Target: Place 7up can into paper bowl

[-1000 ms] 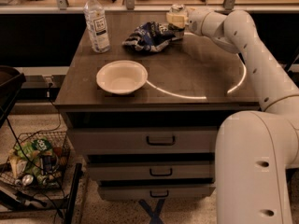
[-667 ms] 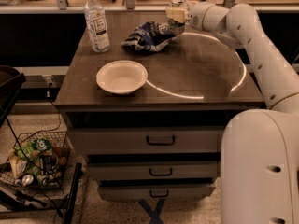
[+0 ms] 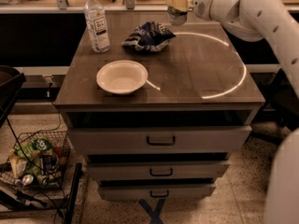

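Tool [image 3: 178, 1] is up over the back edge of the desk [image 3: 201, 73], pinching the 7up can [image 3: 177, 15] by its upper part, and the can hangs clear of the surface. Over the last second, tool and can have climbed from low over the desk to well above it, with a level shift nearly as large. So the pick looks done and the carry is next. Finger contact is partly cut off at the top of the view, so grip depth is a guess. Paper bowl [image 3: 122, 76] is empty and well apart from the tool: below it, off to the left and nearer the camera. Snack bag [image 3: 149, 36] lies just below-left of the tool, on the straight line to the bowl. At this height the can should pass over it, but dropping early would clip it. Water bottle [image 3: 96, 22] stands upright further left of the tool, beyond the bag; probably off the path, but it's tall. Arm [image 3: 261, 13] comes in from the tool's right.
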`<state>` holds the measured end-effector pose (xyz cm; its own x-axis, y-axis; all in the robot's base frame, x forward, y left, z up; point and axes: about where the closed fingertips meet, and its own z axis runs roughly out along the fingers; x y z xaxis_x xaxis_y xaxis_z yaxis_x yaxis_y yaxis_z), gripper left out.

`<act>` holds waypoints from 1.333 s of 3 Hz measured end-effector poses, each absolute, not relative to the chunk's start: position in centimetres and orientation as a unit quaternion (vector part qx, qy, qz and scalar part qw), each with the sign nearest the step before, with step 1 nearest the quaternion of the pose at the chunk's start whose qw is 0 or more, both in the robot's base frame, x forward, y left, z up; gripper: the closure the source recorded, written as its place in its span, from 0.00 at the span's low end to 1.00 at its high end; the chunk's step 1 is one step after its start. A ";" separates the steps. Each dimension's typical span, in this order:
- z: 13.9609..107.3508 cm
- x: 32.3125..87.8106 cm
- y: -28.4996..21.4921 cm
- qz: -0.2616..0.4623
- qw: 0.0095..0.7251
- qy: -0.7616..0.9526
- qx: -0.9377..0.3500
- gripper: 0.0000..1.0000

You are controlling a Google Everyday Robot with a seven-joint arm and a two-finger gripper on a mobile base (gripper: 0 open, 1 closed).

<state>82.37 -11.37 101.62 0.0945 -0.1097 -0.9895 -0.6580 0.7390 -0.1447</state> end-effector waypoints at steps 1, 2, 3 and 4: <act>101.9 78.0 -10.3 0.209 0.676 0.635 -0.311 1.00; 101.1 71.5 -7.8 0.219 0.672 0.625 -0.331 1.00; 100.0 68.1 -5.6 0.238 0.664 0.617 -0.349 1.00; 99.0 65.4 -3.2 0.272 0.647 0.613 -0.363 1.00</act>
<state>65.36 -3.23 99.03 0.1002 -0.0932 -0.9906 -0.7977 0.5875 -0.1359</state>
